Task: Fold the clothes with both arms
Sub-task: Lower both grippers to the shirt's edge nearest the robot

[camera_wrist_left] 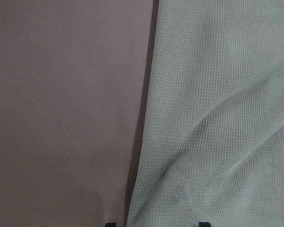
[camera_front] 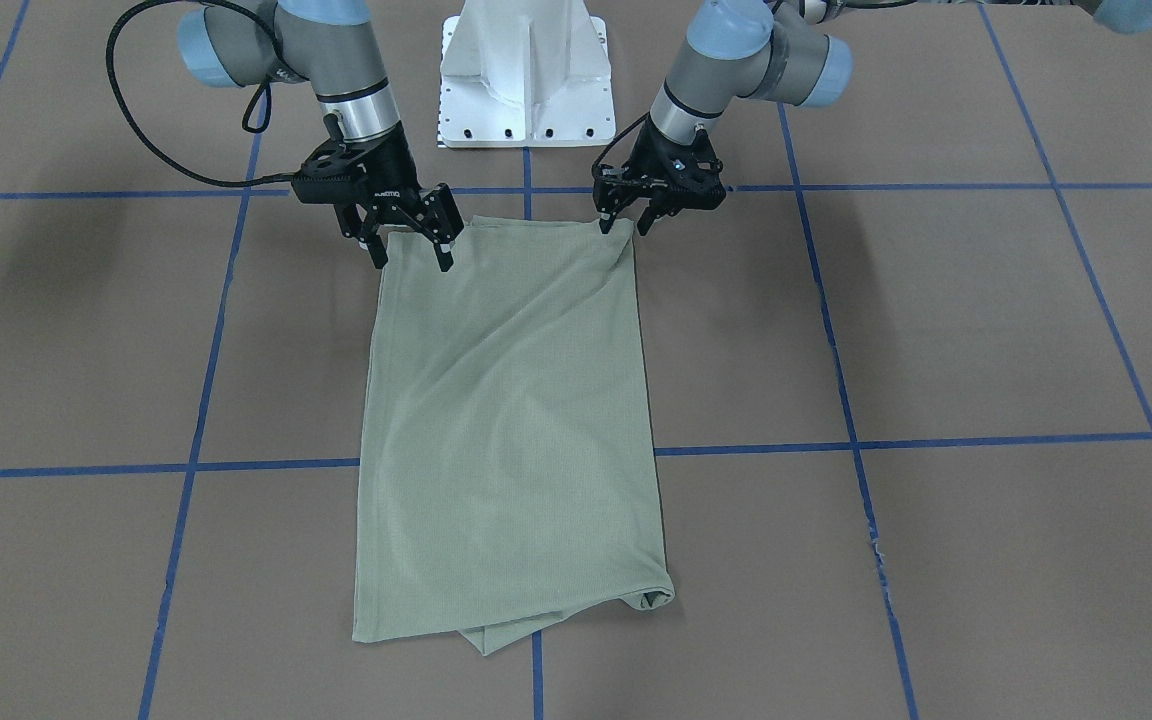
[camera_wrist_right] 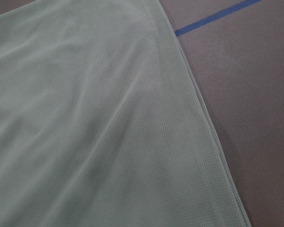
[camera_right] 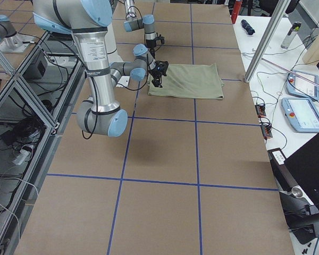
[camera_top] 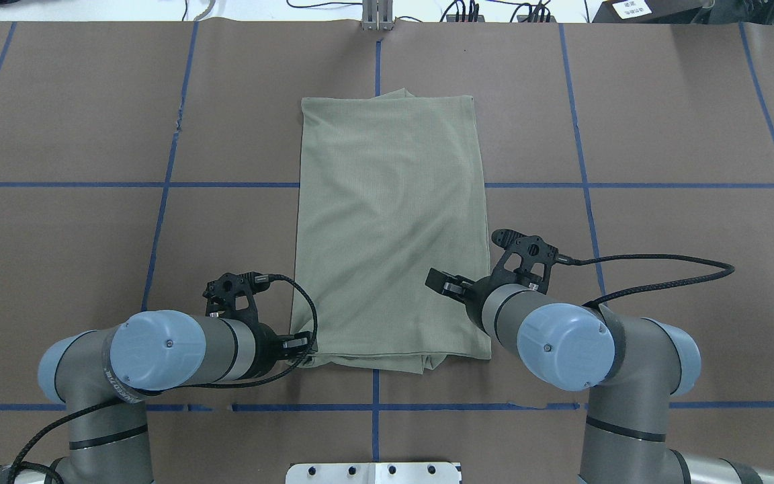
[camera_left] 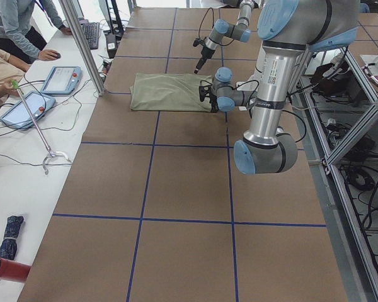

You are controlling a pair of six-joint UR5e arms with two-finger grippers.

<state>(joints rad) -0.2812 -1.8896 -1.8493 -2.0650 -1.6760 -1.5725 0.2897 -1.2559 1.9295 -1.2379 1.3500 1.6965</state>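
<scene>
Left gripper (camera_front: 624,228) and right gripper (camera_front: 413,262), from the front: found both spread, each astride a shirt (camera_front: 511,420) corner toward the table's (camera_front: 936,330) robot-side edge. Overhead, saw the shirt lying mid-table, folded long; judged best to pinch every layer and lift evenly.

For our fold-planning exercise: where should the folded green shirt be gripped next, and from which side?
Probably the shirt's two short-edge corners under the open left hand and right hand, coming down from above: it lies flat as a long rectangle.
</scene>
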